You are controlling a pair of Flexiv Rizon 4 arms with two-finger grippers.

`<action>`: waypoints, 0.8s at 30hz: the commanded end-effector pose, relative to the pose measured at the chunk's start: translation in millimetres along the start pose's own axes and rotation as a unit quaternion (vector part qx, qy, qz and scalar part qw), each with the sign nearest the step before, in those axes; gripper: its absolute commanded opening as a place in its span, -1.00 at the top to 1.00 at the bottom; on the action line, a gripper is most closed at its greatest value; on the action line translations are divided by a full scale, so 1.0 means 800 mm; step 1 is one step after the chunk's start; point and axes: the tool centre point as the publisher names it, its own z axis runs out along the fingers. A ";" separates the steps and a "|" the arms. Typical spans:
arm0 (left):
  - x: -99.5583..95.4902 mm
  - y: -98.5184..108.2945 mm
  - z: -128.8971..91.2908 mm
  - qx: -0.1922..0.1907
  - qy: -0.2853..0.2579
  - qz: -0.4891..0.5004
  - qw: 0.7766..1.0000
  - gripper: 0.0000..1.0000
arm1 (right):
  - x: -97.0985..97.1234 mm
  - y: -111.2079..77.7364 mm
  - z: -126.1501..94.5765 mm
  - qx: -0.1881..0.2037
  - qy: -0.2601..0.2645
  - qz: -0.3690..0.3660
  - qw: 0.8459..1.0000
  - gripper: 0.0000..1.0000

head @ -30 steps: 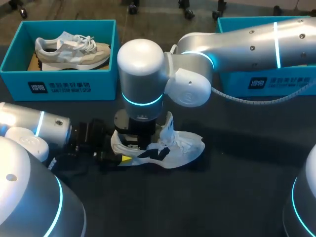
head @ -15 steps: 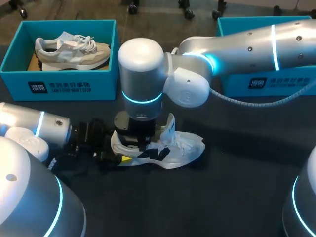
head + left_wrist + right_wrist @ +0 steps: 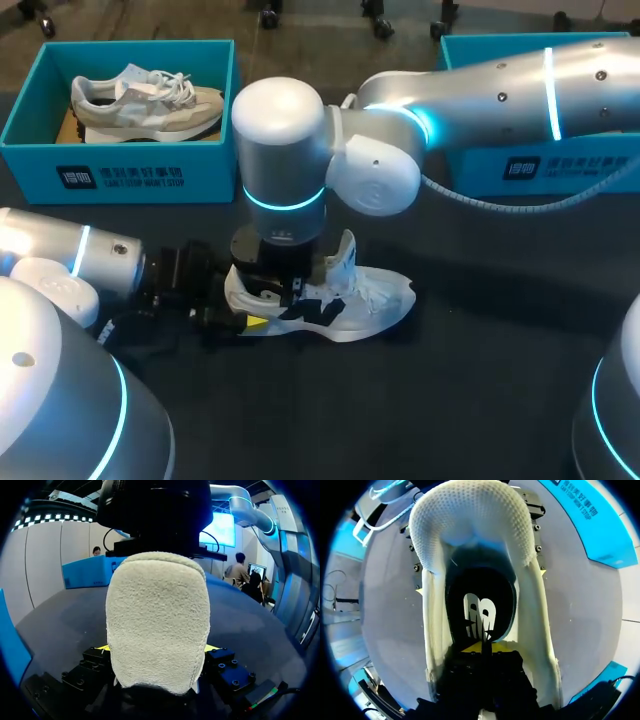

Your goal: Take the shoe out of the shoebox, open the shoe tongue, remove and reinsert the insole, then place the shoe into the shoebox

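- Insole removal looks to be the step in hand: the white shoe (image 3: 370, 300) is out of its box and lies on its sole on the dark table (image 3: 480, 380), just below and left of the frame's centre, toe towards the right.
- Its tongue (image 3: 345, 255) stands up and back from the opening, so the tongue step seems done.
- The left gripper (image 3: 248, 318) comes in low from the left edge. Its wrist view shows a yellow tip on each side of the heel, so it is clamped on the shoe and steadies it.
- The right arm crosses from the upper right and hangs straight down over the shoe's mouth.
- The right gripper (image 3: 481, 647) is sunk inside the opening, just above the black insole (image 3: 480, 610), which lies flat in the shoe's bed.
- That claw is shut; whether it has any hold of the insole, I cannot tell; its tips are crowded by the dark interior.
- The next move, as I judge it, calls for a slow lift of the insole up and out, while the heel clamp keeps the shoe from rising with it.
- One teal shoebox (image 3: 150, 175) in the upper left holds a second, beige shoe (image 3: 145, 100). Another shoebox (image 3: 560, 170) sits in the upper right, partly hidden behind the right arm.
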 end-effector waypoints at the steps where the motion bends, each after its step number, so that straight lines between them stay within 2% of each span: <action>1: 0.000 0.002 0.001 0.000 -0.002 0.000 1.000 1.00 | 0.009 -0.015 -0.001 0.006 -0.012 0.007 1.000 1.00; 8: 0.000 0.002 0.001 0.000 -0.002 0.000 1.000 1.00 | 0.007 -0.026 -0.022 0.013 -0.029 0.014 0.999 1.00; 24: 0.000 0.002 0.001 0.000 -0.002 0.000 1.000 1.00 | -0.004 -0.037 -0.062 -0.002 -0.080 0.027 0.996 1.00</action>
